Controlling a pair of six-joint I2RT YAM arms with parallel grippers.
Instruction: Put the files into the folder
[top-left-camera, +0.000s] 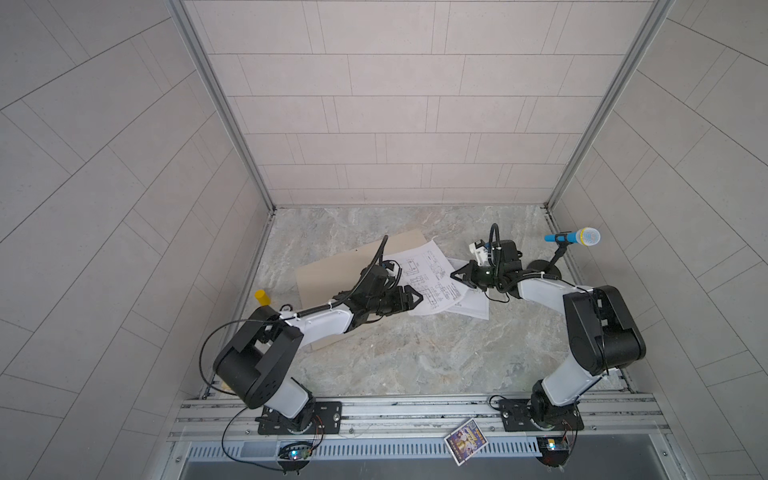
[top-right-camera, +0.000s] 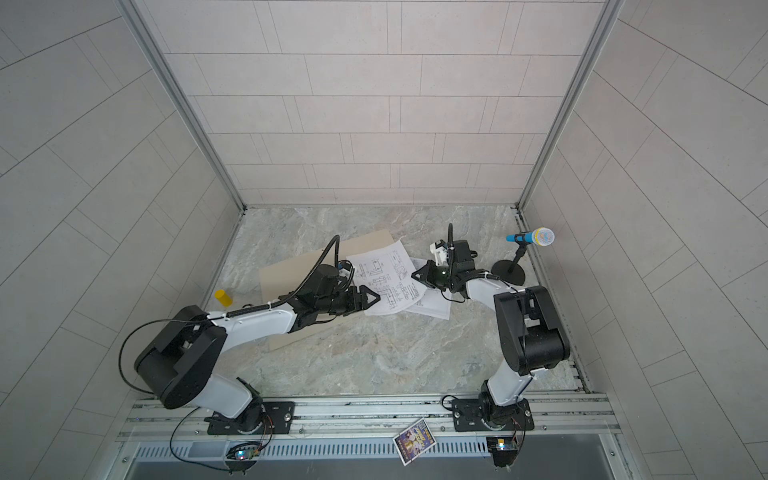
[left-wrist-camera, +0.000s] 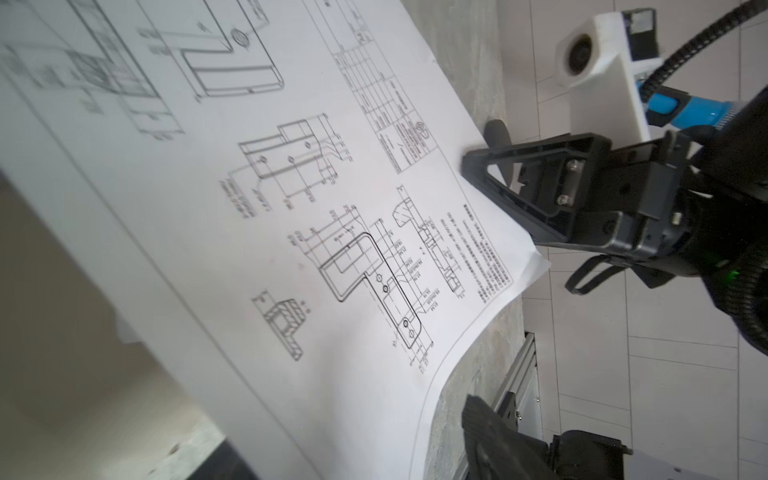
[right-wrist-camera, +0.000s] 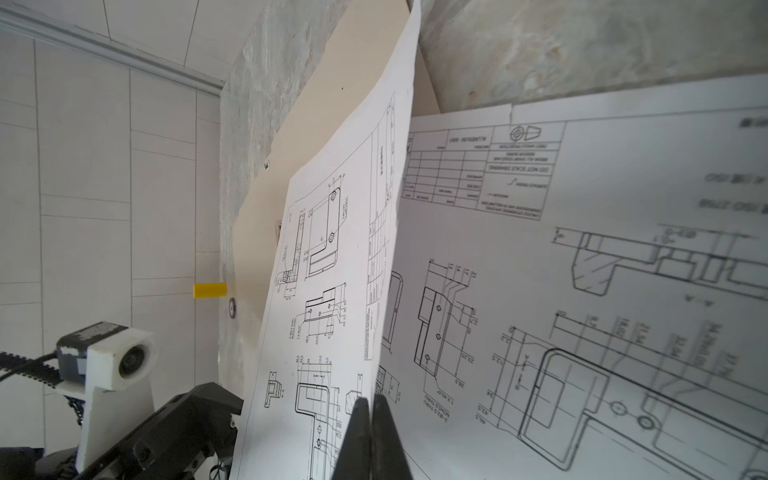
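Right wrist view: right gripper (right-wrist-camera: 370, 405) pinched right edge of top sheet (right-wrist-camera: 332, 270), sheet lifted. At sheet's near edge, left gripper (top-left-camera: 409, 301) had jaws spread, holding nothing. On desk (top-left-camera: 415, 357), folder (top-left-camera: 328, 278) lay far-left, sheet overlapping its right part; second sheet (top-left-camera: 469, 309) flat at right. Step, likely: moving sheet onto folder. Next: carry leftward, let go. Near part of folder hidden by left arm; whether it lay opened, unclear.

grey marbled worktop (top-left-camera: 415, 357). a tan folder (top-left-camera: 324, 282) lies flat left of middle. the files (top-left-camera: 440, 299) sit just right of it, the lowest sheet flat on the stone. a yellow cylinder (top-left-camera: 262, 297) stands near the left edge, and a microphone stand (top-left-camera: 545, 268) near the right.
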